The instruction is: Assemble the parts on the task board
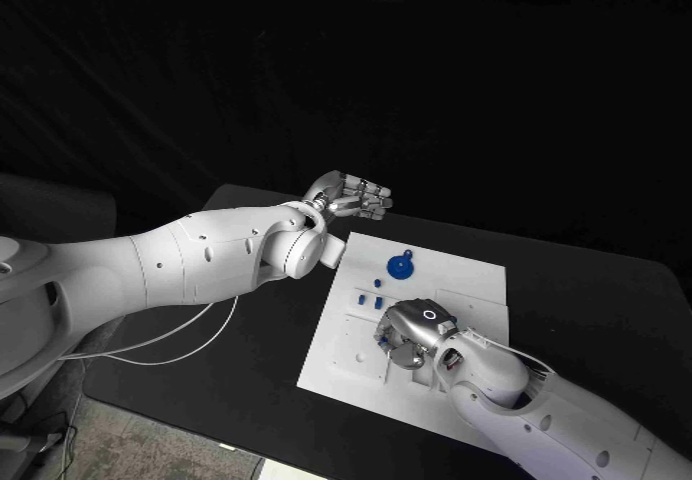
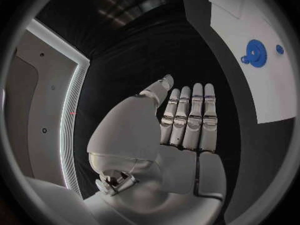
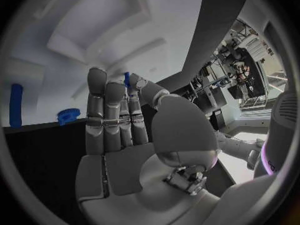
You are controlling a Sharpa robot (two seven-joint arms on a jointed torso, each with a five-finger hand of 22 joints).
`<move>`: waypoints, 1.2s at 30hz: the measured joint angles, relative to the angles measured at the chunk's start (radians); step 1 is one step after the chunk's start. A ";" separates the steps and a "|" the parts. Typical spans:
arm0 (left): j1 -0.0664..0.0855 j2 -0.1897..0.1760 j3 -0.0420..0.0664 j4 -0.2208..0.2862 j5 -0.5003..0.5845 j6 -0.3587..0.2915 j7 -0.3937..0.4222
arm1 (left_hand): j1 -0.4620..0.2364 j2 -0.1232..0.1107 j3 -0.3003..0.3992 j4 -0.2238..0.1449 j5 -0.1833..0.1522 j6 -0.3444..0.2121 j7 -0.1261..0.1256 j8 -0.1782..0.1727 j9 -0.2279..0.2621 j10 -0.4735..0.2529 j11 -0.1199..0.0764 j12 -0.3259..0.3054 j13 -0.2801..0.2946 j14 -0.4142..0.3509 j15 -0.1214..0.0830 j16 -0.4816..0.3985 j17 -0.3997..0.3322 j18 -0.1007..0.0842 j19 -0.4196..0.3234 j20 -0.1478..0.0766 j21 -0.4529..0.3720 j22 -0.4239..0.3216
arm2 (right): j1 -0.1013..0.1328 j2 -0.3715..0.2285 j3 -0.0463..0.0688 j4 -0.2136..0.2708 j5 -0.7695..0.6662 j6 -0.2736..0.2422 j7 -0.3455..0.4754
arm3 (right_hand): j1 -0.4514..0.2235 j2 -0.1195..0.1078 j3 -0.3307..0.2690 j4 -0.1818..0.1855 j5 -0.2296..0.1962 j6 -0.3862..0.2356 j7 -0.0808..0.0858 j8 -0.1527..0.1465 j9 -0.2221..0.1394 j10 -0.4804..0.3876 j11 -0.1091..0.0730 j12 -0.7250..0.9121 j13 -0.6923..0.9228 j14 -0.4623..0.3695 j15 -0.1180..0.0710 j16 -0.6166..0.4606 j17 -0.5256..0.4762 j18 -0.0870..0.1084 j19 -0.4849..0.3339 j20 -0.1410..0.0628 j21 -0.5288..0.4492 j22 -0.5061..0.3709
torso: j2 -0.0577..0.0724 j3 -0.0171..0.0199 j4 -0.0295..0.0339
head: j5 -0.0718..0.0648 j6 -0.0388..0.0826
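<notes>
The white task board lies in the middle of the black table. A blue gear sits at its far left part, with several small blue parts just nearer. My right hand is low over the board's near middle. In the right wrist view a thin blue part stands pinched between its thumb and a fingertip. A blue peg and the gear stand beyond its fingers. My left hand hovers beyond the board's far left corner, fingers straight and side by side, holding nothing. The gear and board lie off to its side.
The black table spreads wide to the left of the board and to its right. A white cable hangs under my left arm over the table's left edge.
</notes>
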 measured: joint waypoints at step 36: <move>0.000 -0.002 0.000 -0.001 -0.001 0.002 -0.009 | 0.000 0.000 0.000 0.000 0.000 0.000 0.000 0.000 0.000 -0.007 0.000 0.000 0.000 0.000 0.000 0.000 0.000 0.000 0.000 0.000 0.004 -0.007 | -0.004 -0.025 -0.013 0.014 0.048 -0.033 0.016 | -0.009 -0.017 -0.276 0.032 0.035 -0.221 0.046 0.001 -0.005 -0.300 0.076 0.004 -0.003 -0.014 0.050 0.012 -0.109 0.067 -0.002 0.052 -0.053 -0.114 | 0.000 0.0011 -0.0008 | -0.011 0.002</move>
